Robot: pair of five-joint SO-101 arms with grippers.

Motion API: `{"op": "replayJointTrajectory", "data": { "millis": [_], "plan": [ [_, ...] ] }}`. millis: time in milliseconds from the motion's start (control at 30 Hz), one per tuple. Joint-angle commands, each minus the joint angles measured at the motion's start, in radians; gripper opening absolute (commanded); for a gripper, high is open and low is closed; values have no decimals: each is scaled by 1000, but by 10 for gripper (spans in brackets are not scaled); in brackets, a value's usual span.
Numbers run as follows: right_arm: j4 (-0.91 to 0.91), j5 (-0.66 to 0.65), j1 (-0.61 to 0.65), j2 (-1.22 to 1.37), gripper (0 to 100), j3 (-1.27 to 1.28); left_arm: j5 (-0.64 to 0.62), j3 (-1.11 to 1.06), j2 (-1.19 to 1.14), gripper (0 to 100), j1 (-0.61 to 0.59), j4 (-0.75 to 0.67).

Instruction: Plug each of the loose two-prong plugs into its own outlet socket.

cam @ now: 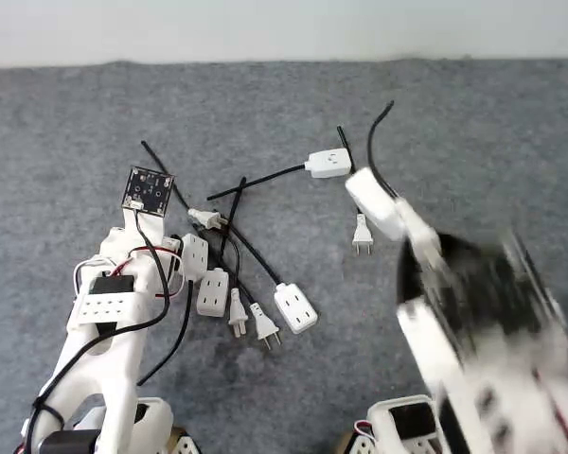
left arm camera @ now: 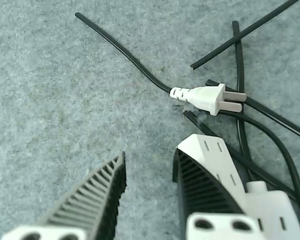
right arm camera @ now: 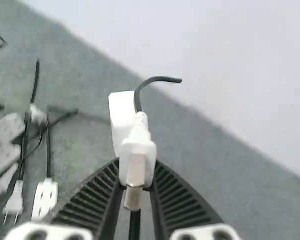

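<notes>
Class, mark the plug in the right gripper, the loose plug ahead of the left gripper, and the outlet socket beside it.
Held plug point(right arm camera: 137, 155): right wrist view, white body.
Loose plug point(left arm camera: 202, 97): left wrist view, white body.
Outlet socket point(left arm camera: 215, 159): left wrist view, slotted face.

In the high view the right arm point(cam: 483, 322) is one smear, its joints impossible to tell apart, and it runs off the bottom and right edges. In the right wrist view the fingers point(right arm camera: 90, 200) of the right tool point(right arm camera: 136, 165) cover the lower flanks of the white plug point(right arm camera: 136, 145), and the sockets point(right arm camera: 5, 132) beyond are too blurred to count slots. In the left wrist view a finger point(left arm camera: 200, 190) of the left tool point(left arm camera: 150, 152) hides part of an outlet socket point(left arm camera: 225, 160) — itself cut by the frame's edge.
</notes>
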State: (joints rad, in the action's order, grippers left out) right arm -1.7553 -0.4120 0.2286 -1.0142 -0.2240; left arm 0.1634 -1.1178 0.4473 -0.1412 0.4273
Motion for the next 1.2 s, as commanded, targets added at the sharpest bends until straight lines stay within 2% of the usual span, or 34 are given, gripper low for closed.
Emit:
{"op": "replayJointTrajectory", "data": {
  "millis": [0, 267, 533, 733, 1167],
  "plan": [
    [-7, -14, 2, -147, 8, -8, 14, 4, 6, 160, 0, -23],
    [-7, -14, 1, -421, 8, -8, 14, 4, 6, 160, 0, -23],
    [-7, -14, 1, -568, 8, -8, 14, 4, 6, 160, 0, -23],
    [-25, -71, -1, -618, 8, -6, 14, 4, 6, 160, 0, -23],
    [-36, -44, 2, -622, 8, -6, 14, 4, 6, 160, 0, -23]
  ]
}}
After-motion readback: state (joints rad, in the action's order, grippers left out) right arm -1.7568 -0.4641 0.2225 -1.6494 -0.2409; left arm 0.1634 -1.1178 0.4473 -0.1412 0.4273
